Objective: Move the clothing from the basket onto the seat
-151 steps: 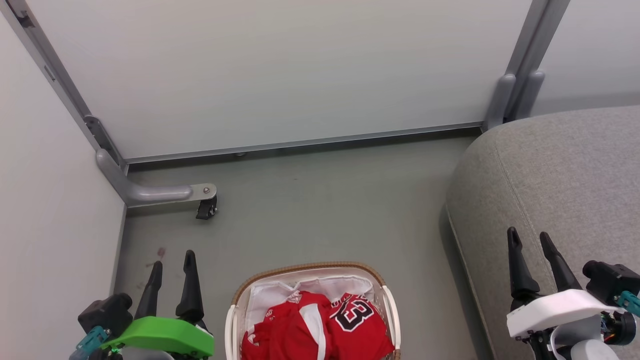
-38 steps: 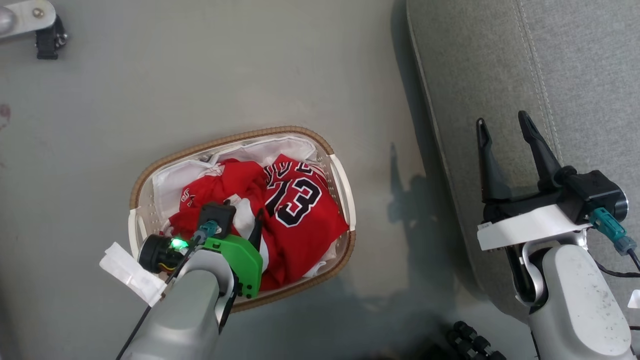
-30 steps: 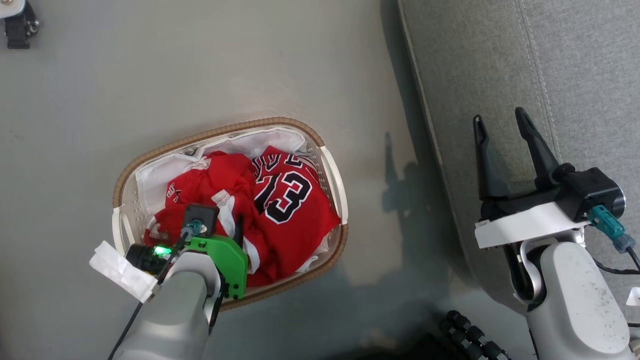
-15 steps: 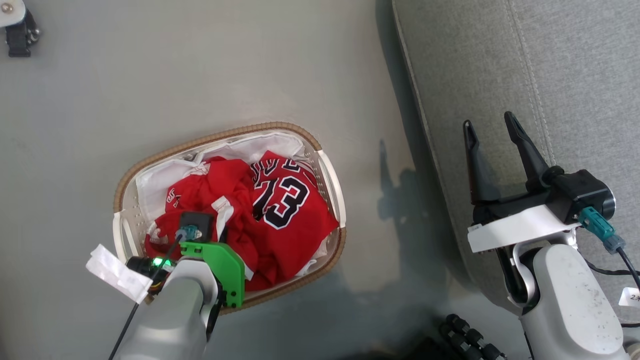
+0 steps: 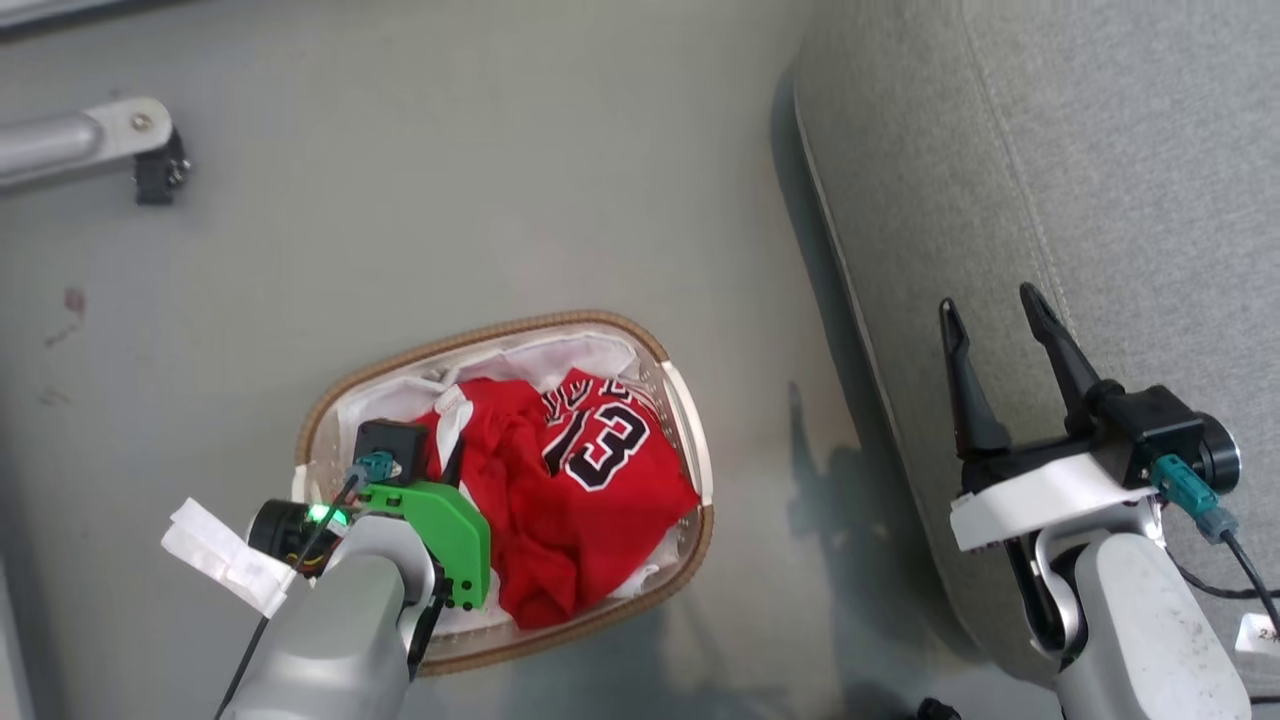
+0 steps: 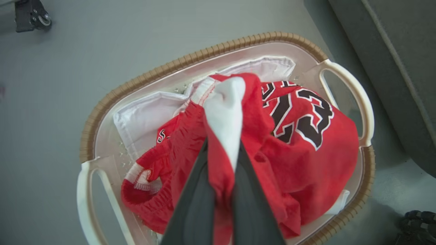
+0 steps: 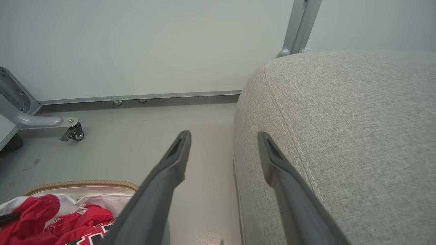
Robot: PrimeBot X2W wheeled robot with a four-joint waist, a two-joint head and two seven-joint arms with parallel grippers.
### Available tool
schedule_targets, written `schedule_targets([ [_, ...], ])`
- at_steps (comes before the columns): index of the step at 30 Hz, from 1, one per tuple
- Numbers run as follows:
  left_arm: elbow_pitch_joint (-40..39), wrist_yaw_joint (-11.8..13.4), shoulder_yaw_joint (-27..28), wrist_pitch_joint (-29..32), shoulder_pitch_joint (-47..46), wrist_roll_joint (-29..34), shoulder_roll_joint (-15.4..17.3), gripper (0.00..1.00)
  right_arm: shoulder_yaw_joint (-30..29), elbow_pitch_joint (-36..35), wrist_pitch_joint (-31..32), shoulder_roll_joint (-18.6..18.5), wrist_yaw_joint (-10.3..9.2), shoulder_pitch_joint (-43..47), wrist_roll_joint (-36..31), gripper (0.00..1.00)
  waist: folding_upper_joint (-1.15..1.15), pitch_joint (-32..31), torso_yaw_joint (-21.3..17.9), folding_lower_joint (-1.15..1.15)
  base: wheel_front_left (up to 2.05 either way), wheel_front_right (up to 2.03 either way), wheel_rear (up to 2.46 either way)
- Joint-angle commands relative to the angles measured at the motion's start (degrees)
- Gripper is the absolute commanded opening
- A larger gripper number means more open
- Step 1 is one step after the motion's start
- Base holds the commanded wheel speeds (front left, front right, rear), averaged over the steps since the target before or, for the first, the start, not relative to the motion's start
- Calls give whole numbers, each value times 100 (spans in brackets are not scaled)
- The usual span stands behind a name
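Left wrist view: the left gripper [image 6: 223, 146] has its two dark fingers pressed together on a fold of the red striped garment [image 6: 224, 105], with the white stripe bunched between and above the tips. The cloth rises in a peak toward the camera, and its gathered waistband hangs toward 7 o'clock, inside the basket [image 6: 136, 80]. At 3 o'clock of the grip lies the jersey [image 6: 306, 136], its black number facing up, resting in the basket beside the handle on that side. A white liner [image 6: 143, 115] shows under the clothes at 10 o'clock. The basket stands on the grey floor [image 6: 102, 41]. The seat [image 6: 391, 68] is at its 2 o'clock, near but not touching it.

In the head view the basket sits at 7 o'clock of the middle and the seat takes up the side from 1 to 4 o'clock. The right gripper [image 5: 987, 300] is at 4 o'clock, its fingers spread apart and pointing to 12, over the seat's rounded edge. A caster [image 5: 155, 180] on a metal leg [image 5: 70, 145] stands at 10 o'clock, well apart from the basket.
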Motion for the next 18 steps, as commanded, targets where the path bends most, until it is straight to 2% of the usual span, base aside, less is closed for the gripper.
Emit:
schedule_targets([
  [1, -71, -34, -36, -45, -63, 81, 73, 0, -32, 45, -13, -25, -6, 146, -71, 100, 0, -629, 260, 0, 0, 0, 0],
  [12, -988, -120, -421, -46, -236, 513, 375, 0, -102, 235, -13, -26, -6, 817, -270, 100, 0, -2076, 593, 0, 0, 0, 0],
  [18, -1409, -135, -729, -44, -548, 697, 518, 0, -51, 316, -13, -25, -6, 1131, -314, 100, 0, -2617, 671, 0, 0, 0, 0],
])
